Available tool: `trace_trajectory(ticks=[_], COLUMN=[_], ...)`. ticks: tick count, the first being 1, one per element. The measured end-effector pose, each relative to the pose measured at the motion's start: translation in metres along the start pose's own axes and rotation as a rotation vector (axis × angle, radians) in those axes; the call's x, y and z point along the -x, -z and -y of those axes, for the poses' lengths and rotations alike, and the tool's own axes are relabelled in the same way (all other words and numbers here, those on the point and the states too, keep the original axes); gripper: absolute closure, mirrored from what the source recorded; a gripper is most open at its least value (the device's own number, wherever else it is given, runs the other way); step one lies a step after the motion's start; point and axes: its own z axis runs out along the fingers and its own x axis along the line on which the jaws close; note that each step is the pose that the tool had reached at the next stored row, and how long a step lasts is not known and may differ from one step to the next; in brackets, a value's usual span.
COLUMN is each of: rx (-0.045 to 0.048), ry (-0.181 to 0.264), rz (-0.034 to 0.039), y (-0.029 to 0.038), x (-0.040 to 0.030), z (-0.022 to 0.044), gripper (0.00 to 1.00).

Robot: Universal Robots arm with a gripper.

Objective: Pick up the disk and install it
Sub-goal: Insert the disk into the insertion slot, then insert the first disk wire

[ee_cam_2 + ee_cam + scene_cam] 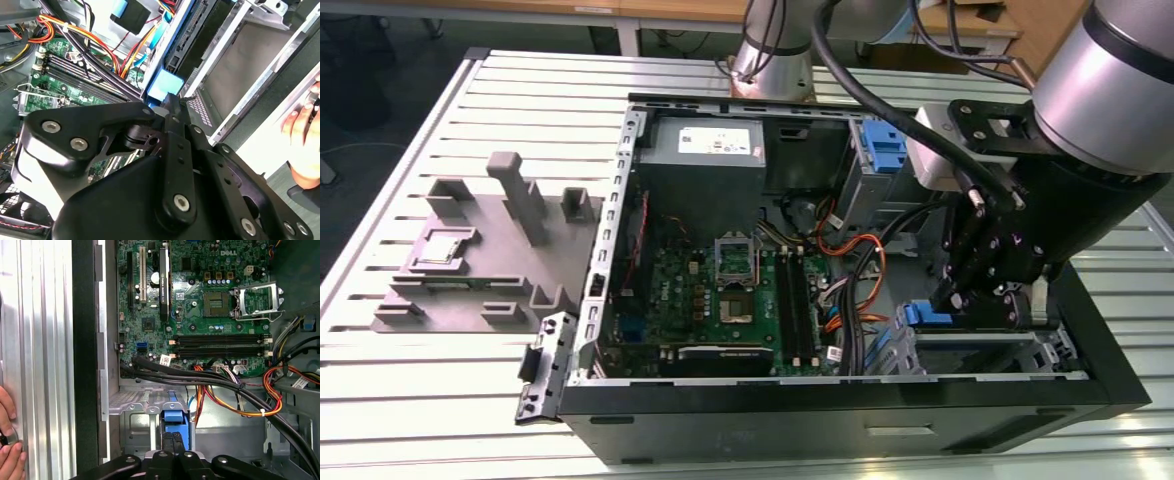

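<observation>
The disk stands on edge in the grey drive bay [987,350] at the near right corner of the open computer case. Its blue carrier end [927,313] shows in the exterior view and in both wrist views [173,417] [164,84]. The silver body and label are hidden. My black gripper [961,316] reaches down into that corner. Its two fingers [168,442] lie close together right at the blue carrier end, shut with nothing between them. In the second wrist view the gripper [169,100] touches the blue tab.
Black, orange and red cables [235,390] run past the bay over the green motherboard [720,290]. A power supply [707,145] and a blue bracket [887,150] sit at the case's far side. A grey fixture [480,250] lies at the exterior view's left. A person's hand [7,440] rests outside the case.
</observation>
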Motion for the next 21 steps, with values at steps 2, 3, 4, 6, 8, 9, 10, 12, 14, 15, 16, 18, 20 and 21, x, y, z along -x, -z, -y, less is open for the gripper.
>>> trace_trajectory(ticks=[2,3,4,6,8,9,10,12,14,15,16,18,20,21], rx=[0.0,0.0,0.0,0.0,0.0,0.0,0.0,0.0,0.0,0.0,0.0,0.0006,0.0009,0.001], ry=[0.0,0.0,0.0,0.0,0.0,0.0,0.0,0.0,0.0,0.0,0.0,0.0,0.0,0.0], rz=[0.0,0.0,0.0,0.0,0.0,0.0,0.0,0.0001,0.0,0.0001,0.0002,0.0002,0.0001,0.0], y=[-0.0001,-0.0001,-0.0001,-0.0001,-0.0002,-0.0002,-0.0002,-0.0002,-0.0002,-0.0003,-0.0004,-0.0004,-0.0004,-0.0004], x=[0.0,0.0,0.0,0.0,0.0,0.0,0.0,0.0,0.0,0.0,0.0001,0.0003,0.0006,0.0006], z=[0.0,0.0,0.0,0.0,0.0,0.0,0.0,0.0,0.0,0.0003,0.0011,0.0054,0.0088,0.0091], gripper=[0.9,0.9,0.9,0.9,0.9,0.9,0.9,0.9,0.9,0.9,0.9,0.9,0.9,0.9])
